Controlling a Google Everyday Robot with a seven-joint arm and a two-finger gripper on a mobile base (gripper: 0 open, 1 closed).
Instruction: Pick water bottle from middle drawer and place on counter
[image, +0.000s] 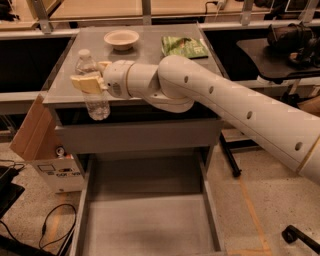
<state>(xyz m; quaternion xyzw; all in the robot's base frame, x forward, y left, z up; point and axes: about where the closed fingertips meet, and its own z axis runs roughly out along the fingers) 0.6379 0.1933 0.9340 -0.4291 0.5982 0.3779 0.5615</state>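
The claw is clenched around the middle of the water bottle, which stands upright and lifted at the front left corner of the worktop. The bottle's base seems to hang just off the front edge, though the angle leaves that unsure. The middle drawer lies pulled out below. A bowl and a green packet sit at the worktop's back.

Speckled floor; black side table; cardboard box.
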